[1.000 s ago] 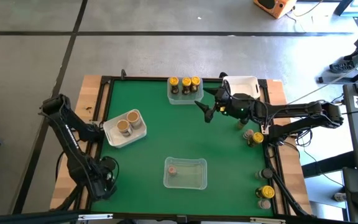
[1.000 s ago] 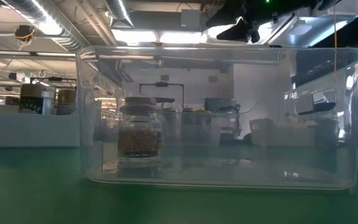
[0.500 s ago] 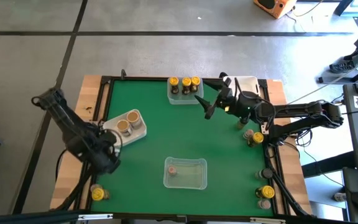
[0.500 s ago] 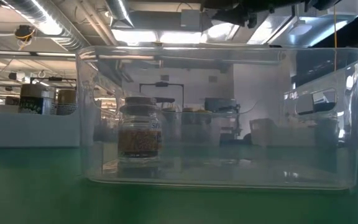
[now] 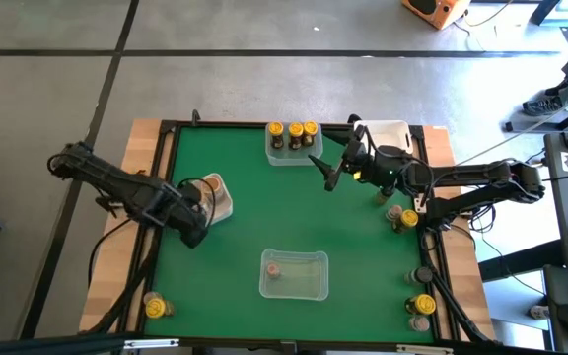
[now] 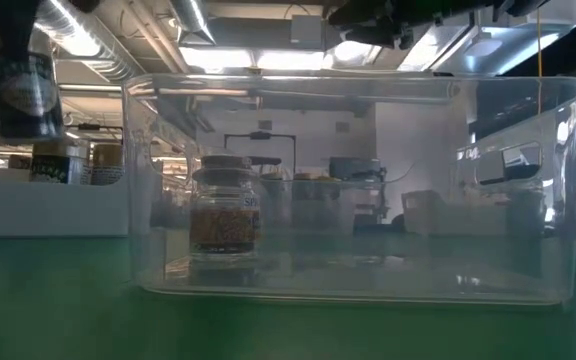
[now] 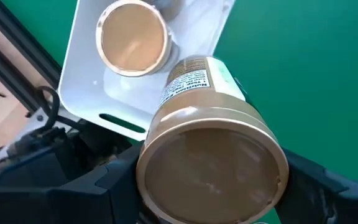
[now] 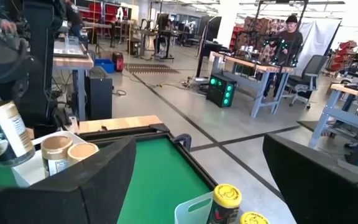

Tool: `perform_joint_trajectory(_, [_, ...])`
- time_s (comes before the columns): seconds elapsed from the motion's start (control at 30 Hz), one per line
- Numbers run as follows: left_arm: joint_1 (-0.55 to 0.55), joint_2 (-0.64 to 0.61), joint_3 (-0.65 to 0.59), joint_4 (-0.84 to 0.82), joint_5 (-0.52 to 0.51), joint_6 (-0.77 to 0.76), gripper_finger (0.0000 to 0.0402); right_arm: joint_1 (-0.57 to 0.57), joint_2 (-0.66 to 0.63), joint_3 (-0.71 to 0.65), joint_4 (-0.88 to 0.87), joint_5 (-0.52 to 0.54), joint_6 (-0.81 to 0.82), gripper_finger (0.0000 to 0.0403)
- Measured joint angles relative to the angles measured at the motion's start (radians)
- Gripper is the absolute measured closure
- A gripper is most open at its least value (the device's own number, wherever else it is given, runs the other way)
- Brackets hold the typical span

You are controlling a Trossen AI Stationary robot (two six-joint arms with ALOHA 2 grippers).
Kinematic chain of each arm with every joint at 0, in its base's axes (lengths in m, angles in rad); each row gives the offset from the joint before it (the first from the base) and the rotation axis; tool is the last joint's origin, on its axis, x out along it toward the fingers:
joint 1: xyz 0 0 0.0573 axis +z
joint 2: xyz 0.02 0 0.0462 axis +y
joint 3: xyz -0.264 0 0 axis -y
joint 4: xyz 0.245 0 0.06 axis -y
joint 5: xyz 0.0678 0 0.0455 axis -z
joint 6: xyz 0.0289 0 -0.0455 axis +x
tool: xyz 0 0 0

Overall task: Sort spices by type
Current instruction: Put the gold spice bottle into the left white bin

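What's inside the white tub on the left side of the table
The white tub shows two tan-lidded jars standing inside. The left pincer is holding another tan-lidded jar just beside it.

Three yellow-lidded jars (image 5: 294,131) in the far tub (image 5: 291,154); one pinkish-lidded jar (image 5: 273,269) in the near tub (image 5: 309,277).

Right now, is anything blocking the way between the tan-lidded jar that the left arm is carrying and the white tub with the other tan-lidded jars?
Nothing visible does. The left gripper holds the tan-lidded spice jar just beside the white rectangular plastic tub, which holds two other tan-lidded jars and has bare floor showing near the held jar.
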Motion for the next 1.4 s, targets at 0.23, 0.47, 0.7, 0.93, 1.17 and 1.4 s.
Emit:
perform_joint_trajectory(0.23, [0.085, 0.000, -0.102, -0.001, 0.025, 0.123, 0.0130, 0.000, 0.000, 0.000, 0.001, 0.000, 0.005, 0.0052])
perform_joint_trajectory(0.47, [0.144, 0.000, -0.182, 0.000, 0.023, 0.186, 0.0130, 0.000, 0.000, 0.000, -0.005, 0.000, 0.009, 0.0052])
perform_joint_trajectory(0.7, [0.203, 0.000, -0.287, 0.133, 0.051, 0.285, 0.0129, 0.000, 0.000, 0.000, -0.009, 0.000, 0.009, 0.0052])
perform_joint_trajectory(0.93, [0.271, -0.002, -0.368, 0.215, 0.076, 0.388, 0.0129, 0.000, 0.000, 0.000, -0.012, 0.000, 0.009, 0.0052])
perform_joint_trajectory(1.17, [0.298, 0.002, -0.382, 0.225, 0.064, 0.402, 0.0089, 0.000, 0.000, 0.000, -0.013, 0.000, 0.009, 0.0052])
perform_joint_trajectory(1.4, [0.309, 0.001, -0.360, 0.212, 0.070, 0.445, 0.0057, 0.000, 0.000, 0.000, -0.017, 0.000, 0.009, 0.0052])
